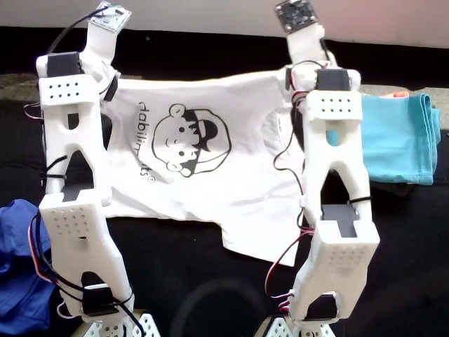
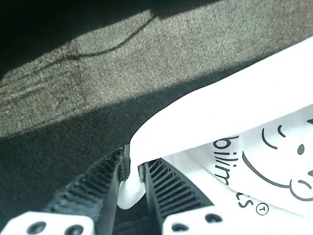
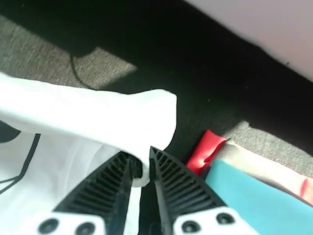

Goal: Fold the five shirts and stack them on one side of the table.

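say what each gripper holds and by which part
The white shirt: left gripper pinches one end of its far edge, right gripper the other end.

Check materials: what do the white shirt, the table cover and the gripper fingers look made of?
The white shirt: soft matte knit, likely cotton; it drapes and creases. The table cover: dark felt or carpet-like fabric, judging by its grainy nap. The fingers: black ridged pads, probably plastic or rubber, on white plastic bodies.

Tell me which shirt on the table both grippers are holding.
The white shirt with the cartoon print: the left gripper and the right gripper each pinch its edge. The turquoise shirt lies folded, the blue shirt crumpled.
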{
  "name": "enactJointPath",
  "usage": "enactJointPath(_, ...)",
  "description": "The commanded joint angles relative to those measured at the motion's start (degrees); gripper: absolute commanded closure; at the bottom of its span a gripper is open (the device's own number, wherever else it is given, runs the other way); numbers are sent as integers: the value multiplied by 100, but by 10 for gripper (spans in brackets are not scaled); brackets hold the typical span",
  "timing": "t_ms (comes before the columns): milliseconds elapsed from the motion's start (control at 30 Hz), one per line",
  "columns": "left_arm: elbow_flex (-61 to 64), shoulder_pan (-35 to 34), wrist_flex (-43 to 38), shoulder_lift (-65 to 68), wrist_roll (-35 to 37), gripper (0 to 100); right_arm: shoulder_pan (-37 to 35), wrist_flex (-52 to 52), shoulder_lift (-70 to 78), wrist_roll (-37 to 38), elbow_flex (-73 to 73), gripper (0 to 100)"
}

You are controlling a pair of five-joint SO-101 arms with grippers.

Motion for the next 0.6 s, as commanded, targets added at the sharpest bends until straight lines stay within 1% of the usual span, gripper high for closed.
enactJointPath(0, -224, 31, 193, 48, -18, 992, -189, 655, -31, 9, -338, 992)
enactJointPath(100, -233, 40, 809, 66, -35, 992, -242, 1323, -31, 9, -382, 992)
enactJointPath(367, -215, 13, 2145, 4, -44, 992, -233, 2387, -286, 9, -338, 992)
enactJointPath(467, 4, -66, 2207, -347, -44, 992, -233, 2615, -664, 9, -330, 992)
enactJointPath(567, 558, -75, 2207, -989, -158, 992, -268, 2993, -1015, 9, -321, 992)
